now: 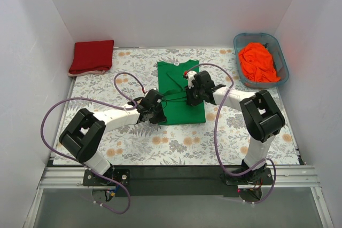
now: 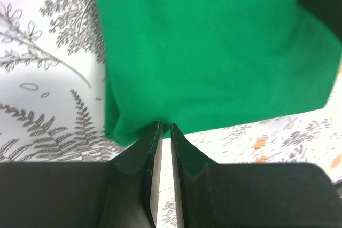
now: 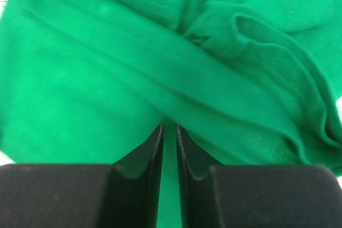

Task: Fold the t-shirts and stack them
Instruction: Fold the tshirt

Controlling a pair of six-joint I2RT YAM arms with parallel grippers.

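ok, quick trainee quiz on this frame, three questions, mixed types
1. True or false: the orange t-shirt lies in the tub.
2. Fill in: the folded red t-shirt sits in the far ___ corner.
3. The left gripper and right gripper both touch which? A) red t-shirt B) green t-shirt C) orange t-shirt
Key: 1 true; 2 left; 3 B.

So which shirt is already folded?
The dark red fabric t-shirt at far left, a neat rectangle; the bright green shirt part-folded mid-table, the orange shirt crumpled in a blue-grey tub.
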